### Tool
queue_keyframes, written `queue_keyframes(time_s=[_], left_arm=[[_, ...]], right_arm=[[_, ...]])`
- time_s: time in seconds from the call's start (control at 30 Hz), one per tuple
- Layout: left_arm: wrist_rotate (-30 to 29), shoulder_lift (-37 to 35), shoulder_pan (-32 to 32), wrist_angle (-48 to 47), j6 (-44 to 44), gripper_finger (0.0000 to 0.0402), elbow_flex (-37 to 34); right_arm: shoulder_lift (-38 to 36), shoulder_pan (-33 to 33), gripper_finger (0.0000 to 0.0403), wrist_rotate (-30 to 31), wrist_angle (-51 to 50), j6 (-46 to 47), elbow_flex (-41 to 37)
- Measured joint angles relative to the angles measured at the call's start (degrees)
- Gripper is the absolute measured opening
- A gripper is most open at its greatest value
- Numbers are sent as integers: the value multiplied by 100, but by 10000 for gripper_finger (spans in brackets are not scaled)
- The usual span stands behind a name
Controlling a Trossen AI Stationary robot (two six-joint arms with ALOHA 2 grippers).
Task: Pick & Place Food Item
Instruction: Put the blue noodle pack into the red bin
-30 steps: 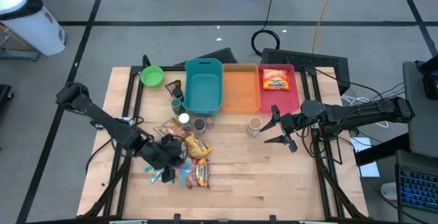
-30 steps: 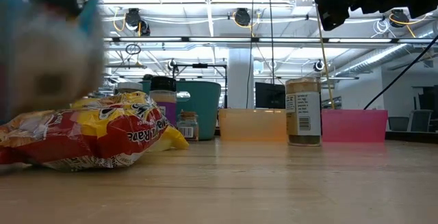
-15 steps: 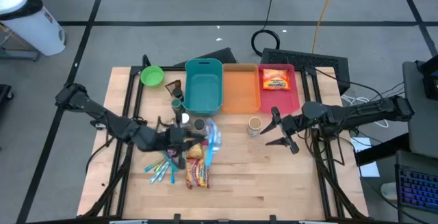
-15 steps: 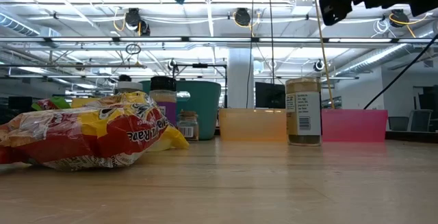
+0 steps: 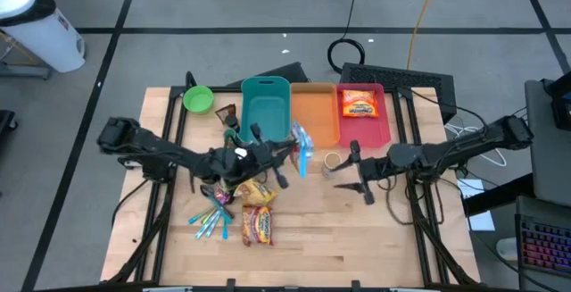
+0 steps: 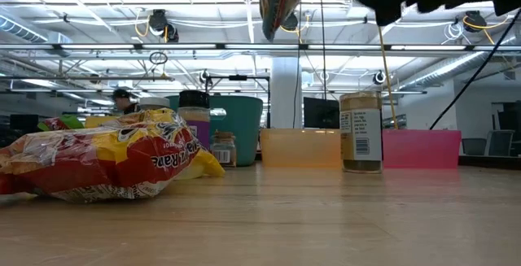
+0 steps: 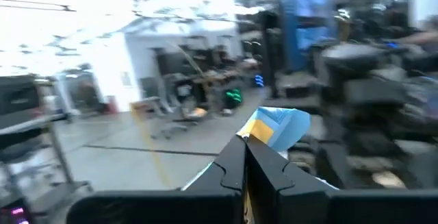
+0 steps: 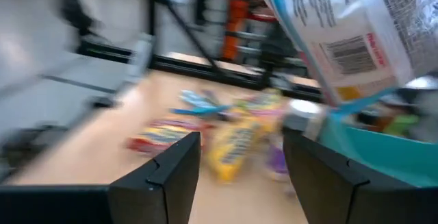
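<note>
Mid-carry: packet up off the table, drop not yet made.

On the left, spare snack bags [image 5: 254, 210] lie on the table [image 5: 312, 247], and the left gripper [image 5: 287, 153] is clamped tight on the blue-edged packet [image 5: 302, 150], which hangs in the air over the seam between the teal bin [image 5: 265, 112] and the orange bin [image 5: 314, 115]. So the pick looks done and the placing is left; which bin it is bound for I can't say. The packet is a flat, clear-and-white pouch with blue borders and a barcode, dangling limp. Further right, the pink bin [image 5: 364, 124] already has a red packet [image 5: 359, 104] in it, and the right gripper [image 5: 355, 172] waits near the jar [image 5: 332, 162], fingers spread apart and holding nothing.
</note>
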Motion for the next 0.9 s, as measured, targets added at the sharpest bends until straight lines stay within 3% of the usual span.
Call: queue_keyframes(time_s=[0.17, 0.27, 0.33, 0.5, 0.73, 0.9], left_arm=[[-221, 334, 227, 998, 433, 4, 0], [-541, 365, 346, 971, 505, 7, 0], [-732, 364, 399, 826, 431, 9, 0], [-654, 364, 441, 596, 326, 6, 0], [-147, 364, 441, 582, 77, 4, 0], [-117, 364, 507, 582, -75, 7, 0]], right_arm=[[854, 255, 201, 1849, 987, -1080, 0], [1334, 418, 201, 3186, 1830, -2011, 0], [1573, 525, 201, 3691, 2383, -2652, 0], [2040, 637, 204, 3603, 3484, -2832, 0], [2367, 626, 220, 3571, 4071, -2725, 0], [2536, 611, 229, 3408, 4667, -2694, 0]])
